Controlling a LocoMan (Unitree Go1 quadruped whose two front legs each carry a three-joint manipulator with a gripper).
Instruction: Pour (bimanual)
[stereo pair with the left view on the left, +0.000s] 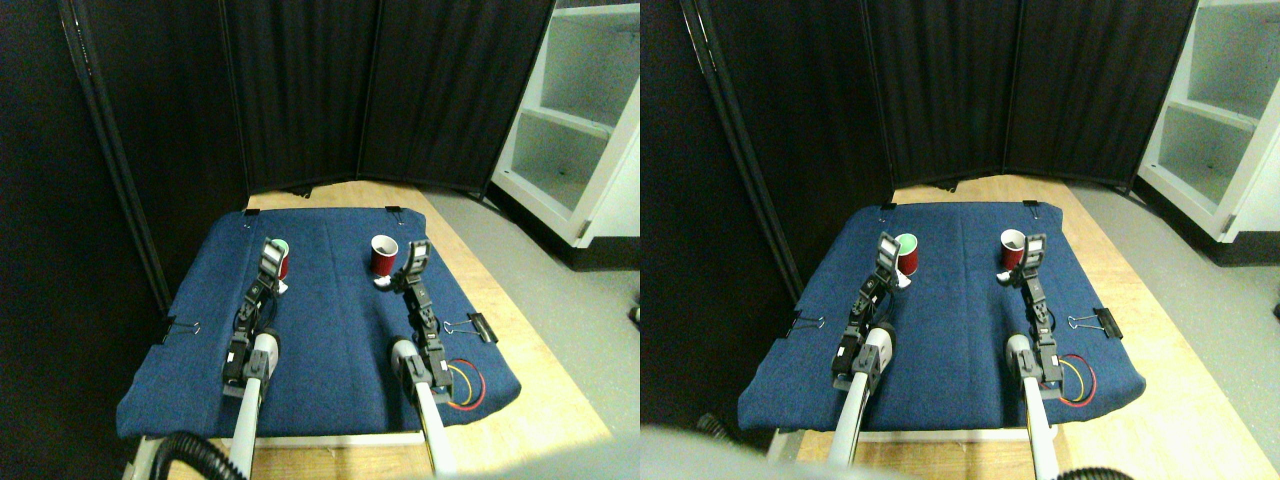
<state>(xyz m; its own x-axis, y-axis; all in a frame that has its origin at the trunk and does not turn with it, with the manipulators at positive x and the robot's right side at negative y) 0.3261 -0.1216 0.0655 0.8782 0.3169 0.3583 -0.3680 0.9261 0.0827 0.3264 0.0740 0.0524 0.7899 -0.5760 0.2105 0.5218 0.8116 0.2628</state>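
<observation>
Two dark red cups stand upright on the blue cloth (330, 330). The left cup (281, 258) shows green inside and sits right at my left gripper (271, 262), partly hidden behind it. The right cup (383, 255) has a pale inside and stands just left of my right gripper (412, 262), close to it. Whether either gripper touches its cup cannot be made out. Both pale arms reach up from the bottom edge.
The cloth covers a board on a wooden table (520, 330) and is held by binder clips (478, 326). Coloured cables (468, 385) loop at its right front. Black curtain panels (300, 90) stand behind, and a white shelf unit (575, 120) stands at the back right.
</observation>
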